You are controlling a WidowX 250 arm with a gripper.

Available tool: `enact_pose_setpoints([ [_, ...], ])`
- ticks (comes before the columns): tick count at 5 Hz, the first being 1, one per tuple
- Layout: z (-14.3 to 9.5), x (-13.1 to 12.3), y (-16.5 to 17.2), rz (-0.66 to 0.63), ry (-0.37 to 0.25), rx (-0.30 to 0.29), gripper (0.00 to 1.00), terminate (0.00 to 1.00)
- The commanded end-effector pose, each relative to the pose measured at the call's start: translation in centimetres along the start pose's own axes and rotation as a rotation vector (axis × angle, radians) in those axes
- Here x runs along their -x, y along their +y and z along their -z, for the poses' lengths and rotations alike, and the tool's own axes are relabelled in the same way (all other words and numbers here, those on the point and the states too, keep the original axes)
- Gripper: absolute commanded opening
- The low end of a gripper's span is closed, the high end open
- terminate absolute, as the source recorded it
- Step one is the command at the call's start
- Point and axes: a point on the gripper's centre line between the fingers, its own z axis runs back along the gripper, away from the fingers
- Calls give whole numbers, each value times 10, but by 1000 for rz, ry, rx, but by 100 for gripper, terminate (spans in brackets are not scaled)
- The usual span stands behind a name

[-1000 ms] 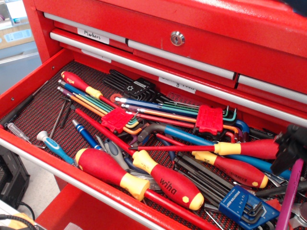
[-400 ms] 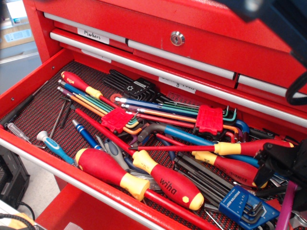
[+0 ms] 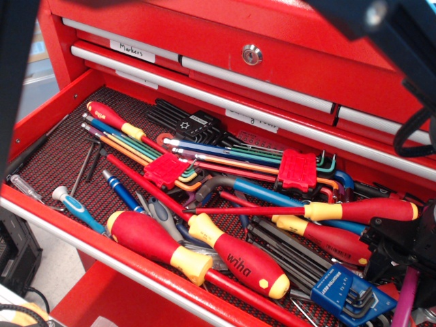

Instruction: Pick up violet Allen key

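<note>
The violet Allen key [image 3: 407,298] is a thick magenta-violet rod at the drawer's front right corner, running steeply down to the frame's bottom edge. My black gripper [image 3: 402,262] is right over the key's upper end and hides it. The fingers [image 3: 379,246] are dark and blurred against the tools. I cannot tell whether they are closed on the key.
The open red drawer [image 3: 41,112] holds several red-and-yellow screwdrivers [image 3: 238,259], two sets of thin coloured keys in red holders [image 3: 298,170], a thick blue bent key [image 3: 272,193] and a blue key holder [image 3: 344,289]. Blurred arm parts cross the top right [image 3: 381,20] and left edge [image 3: 13,68].
The gripper has moved down and left over the violet key's upper end, so less of the rod shows. The key's lower part has not shifted. A dark blurred shape now covers the left edge.
</note>
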Motion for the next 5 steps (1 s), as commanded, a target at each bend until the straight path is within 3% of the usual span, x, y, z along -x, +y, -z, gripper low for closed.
enact_pose_setpoints([
  [1, -20, -2, -2, -34, 7, 7, 0, 0],
  [3, -62, -6, 25, -4, 104, -33, 0, 0],
  [5, -113, 7, 80, 3, 222, -130, 0, 0],
])
